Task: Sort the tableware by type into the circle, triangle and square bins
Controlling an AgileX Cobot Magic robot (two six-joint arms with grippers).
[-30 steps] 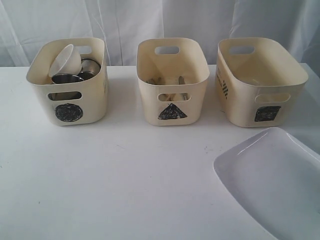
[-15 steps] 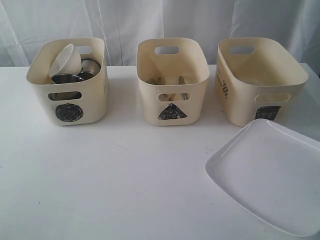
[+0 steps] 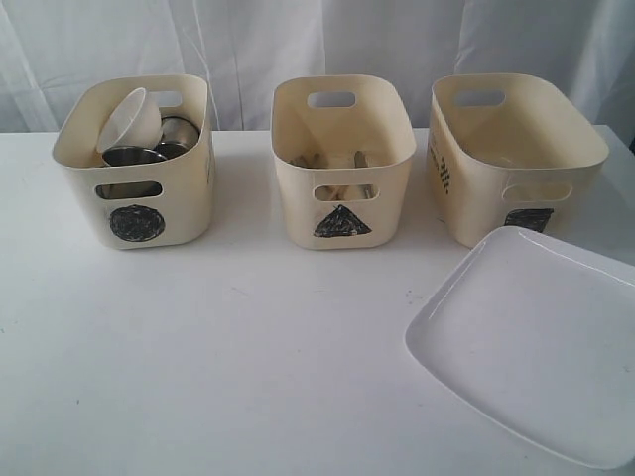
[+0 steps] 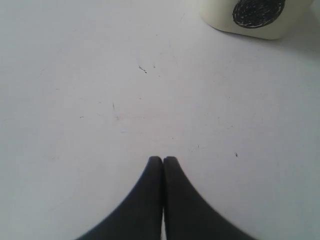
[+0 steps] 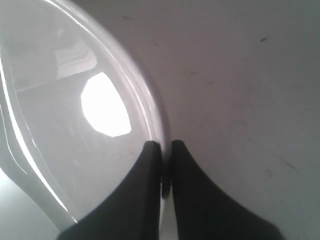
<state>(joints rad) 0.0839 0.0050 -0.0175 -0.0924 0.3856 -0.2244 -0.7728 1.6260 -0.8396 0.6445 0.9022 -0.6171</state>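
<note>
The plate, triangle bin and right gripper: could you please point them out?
plate [image 3: 526, 347], exterior view, flat middle
triangle bin [image 3: 298, 208], exterior view, front wall
right gripper [image 5: 164, 148], right wrist view, between fingertips

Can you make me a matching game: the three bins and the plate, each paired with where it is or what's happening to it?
1 circle bin
2 triangle bin
3 square bin
4 plate

a mark partly behind plate
b rim held by right pincer
c holds white bowl
d middle of row

Pairs: 1-c, 2-d, 3-a, 4-b
</note>
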